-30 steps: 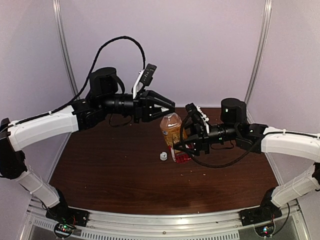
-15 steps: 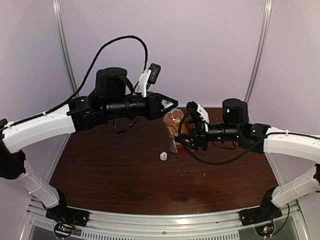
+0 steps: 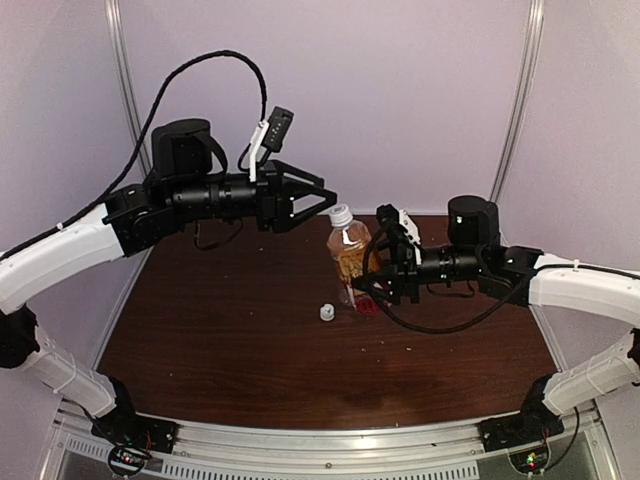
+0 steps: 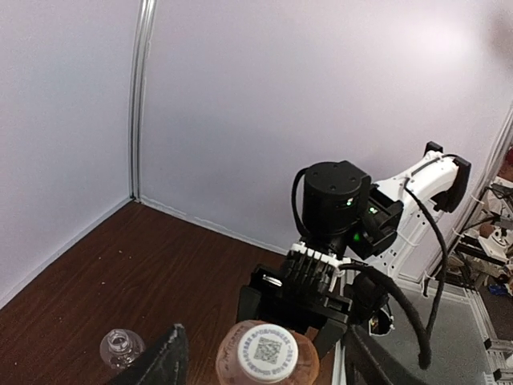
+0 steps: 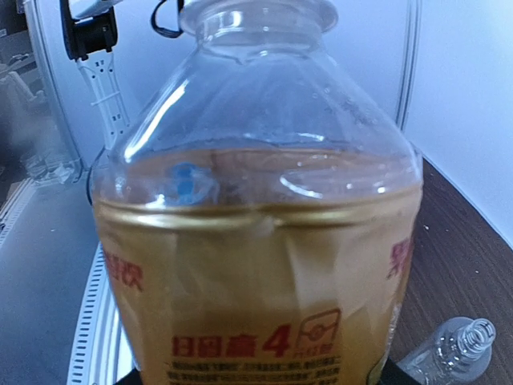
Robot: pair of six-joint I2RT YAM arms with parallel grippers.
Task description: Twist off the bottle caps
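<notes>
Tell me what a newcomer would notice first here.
The amber bottle is upright at the centre, gripped low by the right gripper. The left gripper hovers open close to its white cap, and a small clear open bottle stands on the table beside it.

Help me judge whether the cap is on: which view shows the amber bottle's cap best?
Left wrist: it looks straight down on the white cap, printed code visible. Top external shows it small and side-on. Right wrist shows mostly the amber bottle, with the cap cropped at the top.
</notes>
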